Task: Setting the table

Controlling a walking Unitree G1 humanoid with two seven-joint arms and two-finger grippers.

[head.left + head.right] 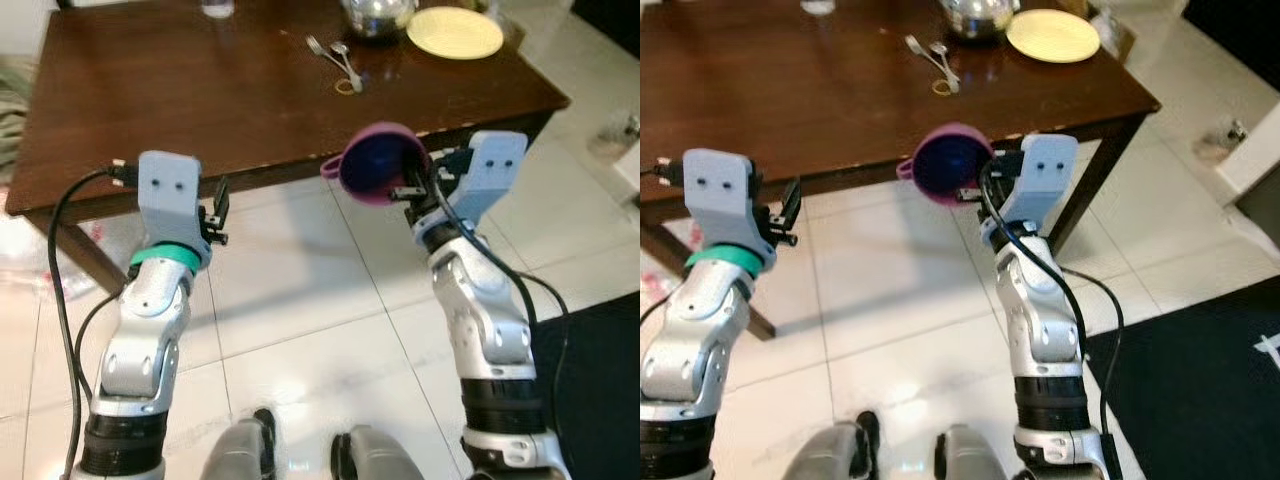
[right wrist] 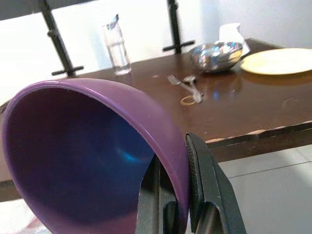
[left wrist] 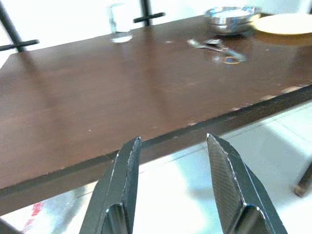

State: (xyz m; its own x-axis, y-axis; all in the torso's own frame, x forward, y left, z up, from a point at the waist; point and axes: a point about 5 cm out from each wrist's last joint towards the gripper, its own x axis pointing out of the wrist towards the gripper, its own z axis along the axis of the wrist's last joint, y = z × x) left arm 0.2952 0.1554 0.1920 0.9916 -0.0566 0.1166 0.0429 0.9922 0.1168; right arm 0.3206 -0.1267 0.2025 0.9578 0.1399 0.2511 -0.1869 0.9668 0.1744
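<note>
A purple bowl (image 1: 378, 165) with a dark blue inside is tilted on its side, its rim clamped by my right gripper (image 1: 412, 190). It hangs just in front of the near edge of the dark wooden table (image 1: 200, 100), above the floor. In the right wrist view the bowl (image 2: 92, 156) sits with its wall between the two black fingers (image 2: 207, 190). My left gripper (image 1: 218, 210) is open and empty, held just short of the table's front edge; the left wrist view looks over the tabletop between the spread fingers (image 3: 224, 180).
At the table's far right lie a yellow plate (image 1: 455, 32), a steel bowl (image 1: 378, 15), a fork and spoon (image 1: 335, 55) and a rubber band (image 1: 346, 86). A glass (image 3: 120, 24) stands at the far edge. Tiled floor below, black mat (image 1: 1200, 370) at right.
</note>
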